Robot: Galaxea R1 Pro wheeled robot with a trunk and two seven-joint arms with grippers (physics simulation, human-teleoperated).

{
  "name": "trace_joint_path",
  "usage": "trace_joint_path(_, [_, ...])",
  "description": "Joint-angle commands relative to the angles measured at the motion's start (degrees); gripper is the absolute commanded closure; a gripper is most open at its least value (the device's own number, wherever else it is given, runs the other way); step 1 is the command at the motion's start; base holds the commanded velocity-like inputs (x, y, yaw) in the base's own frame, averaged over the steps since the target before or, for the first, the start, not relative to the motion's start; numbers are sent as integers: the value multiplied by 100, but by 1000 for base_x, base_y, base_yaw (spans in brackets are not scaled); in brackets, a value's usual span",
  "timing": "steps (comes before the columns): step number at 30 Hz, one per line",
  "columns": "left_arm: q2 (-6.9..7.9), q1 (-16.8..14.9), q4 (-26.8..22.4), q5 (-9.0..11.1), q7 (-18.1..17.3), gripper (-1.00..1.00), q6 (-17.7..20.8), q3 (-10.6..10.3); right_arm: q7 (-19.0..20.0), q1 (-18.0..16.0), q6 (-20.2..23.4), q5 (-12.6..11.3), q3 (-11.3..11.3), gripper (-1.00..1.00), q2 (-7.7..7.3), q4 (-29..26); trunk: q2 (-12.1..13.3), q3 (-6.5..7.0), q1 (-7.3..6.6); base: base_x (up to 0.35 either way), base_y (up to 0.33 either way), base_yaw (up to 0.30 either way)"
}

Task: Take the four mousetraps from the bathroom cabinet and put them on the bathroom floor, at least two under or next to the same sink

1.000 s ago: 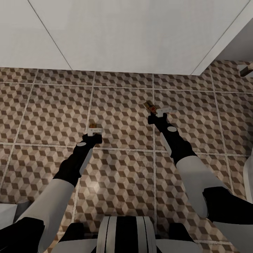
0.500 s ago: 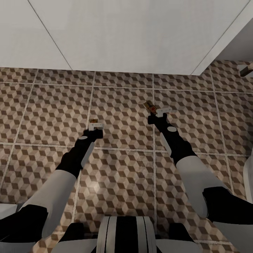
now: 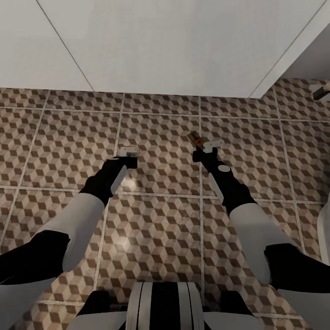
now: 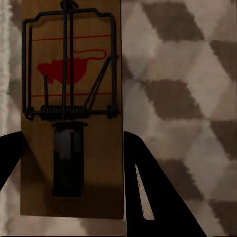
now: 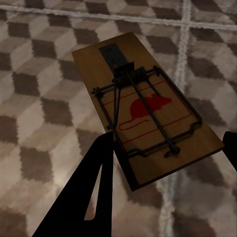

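Two mousetraps show, each a small brown board with a dark wire spring and a red mouse print. One mousetrap sits between the dark fingers of my left gripper, which is shut on its edges just above the cube-patterned bathroom floor. In the head view the left gripper covers that trap. My right gripper is shut on the near end of the other mousetrap, seen close up as a board low over the tiles. The cabinet is in view.
A white panelled vanity front runs along the far side of the floor, close ahead of both grippers. A white rounded fixture edges in at the right. Open tiles stretch between and around my arms.
My left arm has reached forward toward the white vanity, carrying its mousetrap, which is now hidden under the gripper in the head view. The right arm has stayed put.
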Motion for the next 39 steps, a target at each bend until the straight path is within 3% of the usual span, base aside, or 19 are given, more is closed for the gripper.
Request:
trace_joint_path(1, [4, -20, 35, 38, 43, 100, 23, -29, 33, -1, 19, 9, -7, 100, 2, -7, -1, -3, -1, 0, 0, 0])
trace_joint_path(4, [21, -66, 142, 32, 49, 100, -30, -26, 33, -1, 21, 9, -7, 100, -2, -12, -1, -3, -1, 0, 0, 0])
trace_joint_path(10, [62, -85, 247, 33, 46, 100, -650, -23, 33, -1, 22, 9, -7, 100, -3, -14, -1, -3, -1, 0, 0, 0])
trace_joint_path(14, [66, -86, 209, 29, 37, 100, -817, -27, 29, -1, 28, 15, -8, 100, -7, -11, -1, -3, -1, 0, 0, 0])
trace_joint_path(24, [60, -80, -576, 29, 19, 100, -980, -89, 3, -1, 31, 26, -15, 100, -20, -3, -1, -3, -1, 0, 0, 0])
trace_joint_path(28, [59, -61, -717, 33, 24, 100, -981, -93, 21, 9, 22, 46, -12, 100, -95, 60, -1, -3, -1, 0, 0, 0])
trace_joint_path(39, [21, -49, -789, 47, 30, 100, -973, -93, 6, 17, -251, 229, -18, 100, -38, 1302, -1, -3, -1, 0, 0, 0])
